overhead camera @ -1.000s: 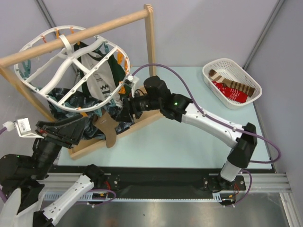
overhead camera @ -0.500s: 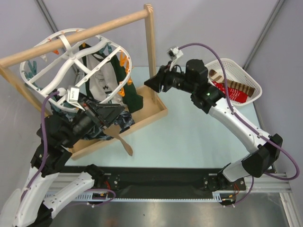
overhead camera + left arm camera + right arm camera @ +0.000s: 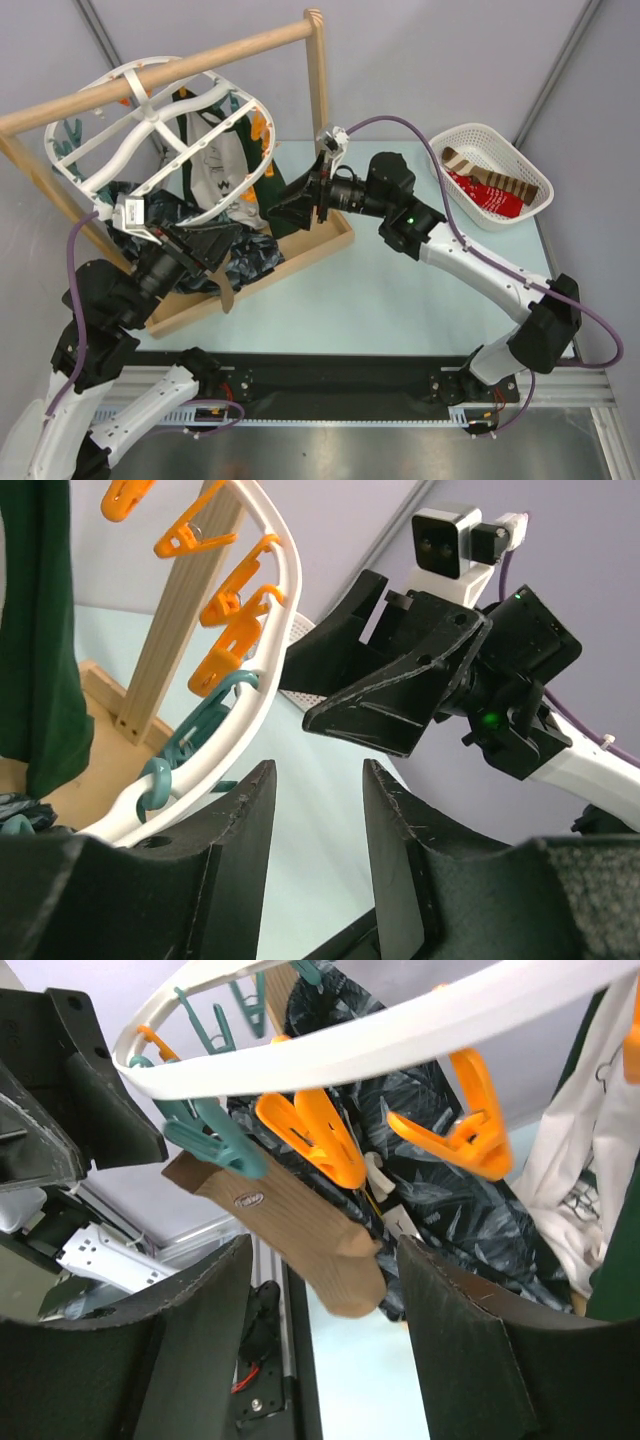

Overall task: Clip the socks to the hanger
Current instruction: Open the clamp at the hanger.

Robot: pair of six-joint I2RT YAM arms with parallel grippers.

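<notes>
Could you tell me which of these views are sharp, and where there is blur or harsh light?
Top external: even, soft light, with the hanger sharp and no glare. Left wrist: its own fingers are dark and soft at the bottom, while the orange clips are clearer. Right wrist: the brown sock is sharp, the hanger's white rim is bright, and its own fingers are in shadow.

Bright, even indoor light fills all three views, with no harsh glare. From above, the picture is sharp edge to edge, and the pale bench carries only faint, soft shadows under the arms. In the left wrist view, the left fingers sit dark and slightly blurred along the bottom, while the white hanger rim is bright and crisp. In the right wrist view, the right fingers look soft-edged and shadowed; the orange clips are vivid and sharp.
</notes>
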